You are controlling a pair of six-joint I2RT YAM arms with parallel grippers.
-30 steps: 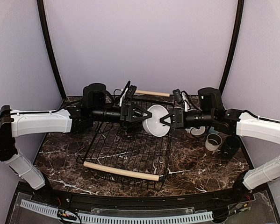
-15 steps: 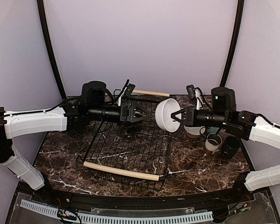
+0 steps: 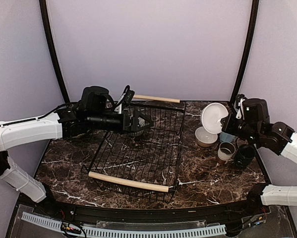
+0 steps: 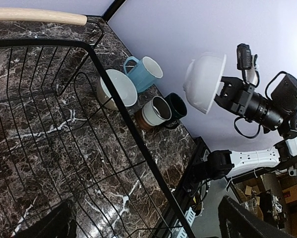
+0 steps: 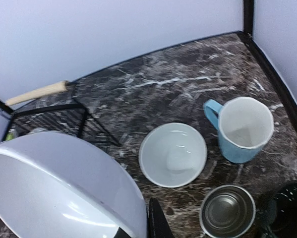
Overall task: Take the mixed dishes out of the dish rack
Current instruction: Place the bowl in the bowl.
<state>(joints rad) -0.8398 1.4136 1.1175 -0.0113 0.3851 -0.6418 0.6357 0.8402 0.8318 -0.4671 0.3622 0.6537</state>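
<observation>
We see the dish rack (image 3: 180, 148) as thin black wire with a slight sheen, its handle (image 3: 128, 181) a pale rod of bare, matt wood. The table (image 3: 212, 176) looks like polished dark marble, veined white and glossy. The white bowl (image 5: 54, 183) is smooth glazed ceramic catching bright highlights; the small bowl (image 5: 173, 154) and light-blue mug (image 5: 245, 124) share that glaze. The striped mug (image 5: 226, 212) shows a duller grey sheen inside, the dark mug (image 5: 287, 210) a glossy near-black. The arm covers (image 3: 31, 131) appear to be smooth white plastic.
</observation>
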